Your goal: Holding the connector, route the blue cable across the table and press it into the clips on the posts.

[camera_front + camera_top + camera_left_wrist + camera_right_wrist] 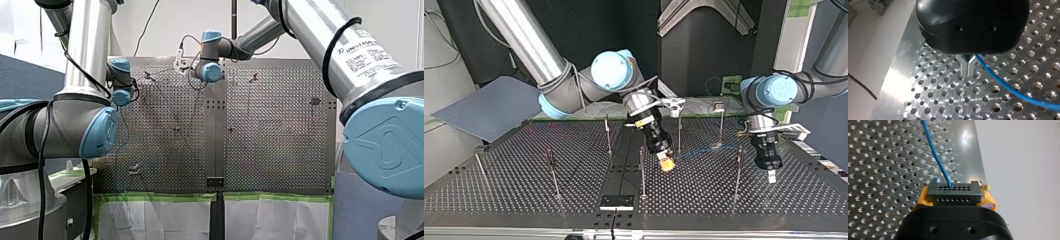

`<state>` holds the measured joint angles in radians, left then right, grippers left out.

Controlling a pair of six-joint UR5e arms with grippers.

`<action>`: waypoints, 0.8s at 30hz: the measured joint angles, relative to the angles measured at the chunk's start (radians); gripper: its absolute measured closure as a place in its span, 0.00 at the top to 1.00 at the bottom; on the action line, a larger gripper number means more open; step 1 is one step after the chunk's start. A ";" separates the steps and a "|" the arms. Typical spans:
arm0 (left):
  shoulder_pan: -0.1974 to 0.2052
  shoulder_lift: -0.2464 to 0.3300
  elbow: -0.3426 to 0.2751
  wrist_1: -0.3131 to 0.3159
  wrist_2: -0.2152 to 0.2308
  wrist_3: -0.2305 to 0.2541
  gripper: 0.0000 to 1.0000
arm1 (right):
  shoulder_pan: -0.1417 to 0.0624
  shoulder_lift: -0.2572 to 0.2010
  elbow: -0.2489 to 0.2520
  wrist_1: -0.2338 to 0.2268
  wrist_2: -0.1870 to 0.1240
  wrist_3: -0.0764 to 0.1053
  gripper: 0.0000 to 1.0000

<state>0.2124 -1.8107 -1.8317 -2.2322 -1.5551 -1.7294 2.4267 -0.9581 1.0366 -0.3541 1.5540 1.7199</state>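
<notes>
Arms first, front view: right arm (310,30) reaching past the middle toward the far side of the table (280,150), left arm (87,50) bent low at the view's left. Jaws of both not readable from here.

Top view: right jaws, yellow-padded, tilted down near the table's middle, just beside a post (679,132), clenched on something small. Left jaws hanging at the view's right, near another post (738,170). Blue cable (696,154) faint between the two, lying low over the table from right jaws toward left.

Left wrist view: metal fingers (965,67) pressed together, nothing visible between the tips. Cable passing just beside them, then slanting away over the holes; touching or not, cannot tell.

Right wrist view: connector (954,193) clamped between yellow pads (923,198), cable leaving its face and running straight ahead, away from the jaws. Long axis therefore from right jaws toward left. Probably a matter of carrying the connector onward with the right arm, left jaws nearest the slack for pressing down.
</notes>
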 joint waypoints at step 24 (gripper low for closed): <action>0.016 0.000 -0.018 -0.058 -0.061 -0.094 0.35 | -0.005 0.001 -0.014 0.021 0.021 -0.008 0.00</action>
<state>0.2280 -1.8111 -1.8498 -2.2898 -1.6160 -1.8234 2.4217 -0.9571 1.0223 -0.3329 1.5750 1.7118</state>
